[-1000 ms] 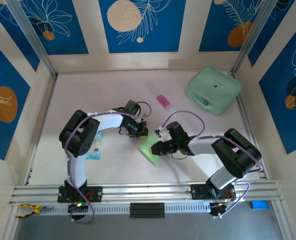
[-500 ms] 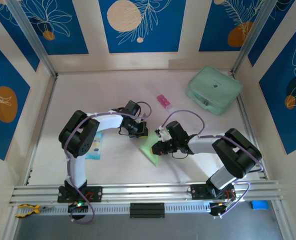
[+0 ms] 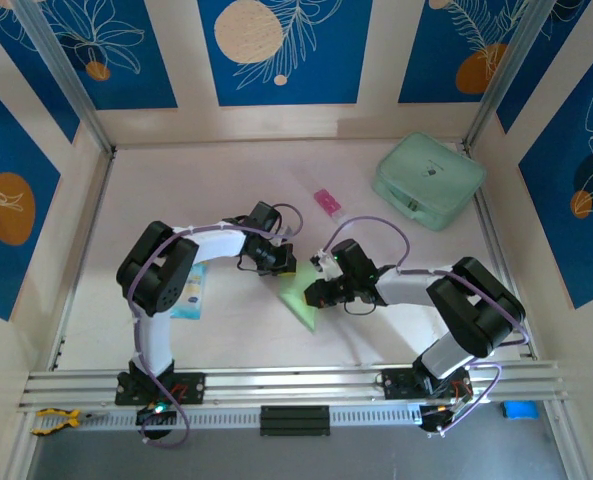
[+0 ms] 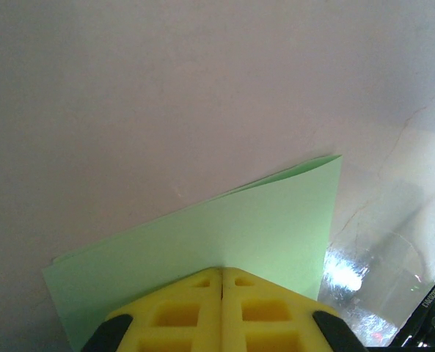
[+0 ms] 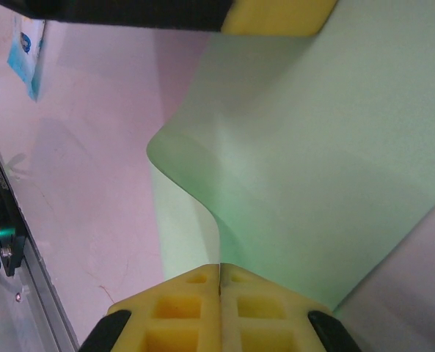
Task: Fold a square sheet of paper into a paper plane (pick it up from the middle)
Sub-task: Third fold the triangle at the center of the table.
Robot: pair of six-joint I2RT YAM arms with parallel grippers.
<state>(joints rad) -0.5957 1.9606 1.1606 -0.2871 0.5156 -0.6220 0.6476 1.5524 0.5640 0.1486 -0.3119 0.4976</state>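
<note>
Seen from above, a pale table (image 3: 226, 200) sits inside walls of blue floral panels. A rounded mint-green case (image 3: 428, 180) lies at the far right corner, well apart from the arms. A small pink-and-white tube (image 3: 327, 203) lies on the table just beyond the two grippers, not touching either. A blue-and-white packet (image 3: 189, 291) lies flat beside the left arm's elbow, partly covered by it. At the near edge, a yellow-handled tool (image 3: 54, 419) sits at the left end of the rail and a small blue object (image 3: 519, 409) at the right end.

The square sheet of paper (image 3: 298, 296), pale lime green, is in the middle of the table between the two grippers. It is already folded. The left wrist camera shows two layers meeting at a corner. From above, its long axis runs diagonally from the left gripper toward the near edge, ending in a pointed corner nearest the arm bases. In the right wrist view, the sheet curls up in a soft wave rather than lying flat.

The left gripper (image 3: 284, 262) has its yellow fingers pressed together on the sheet's far edge. The right gripper (image 3: 311, 295) is likewise clamped on the sheet's opposite side, fingers together.
</note>
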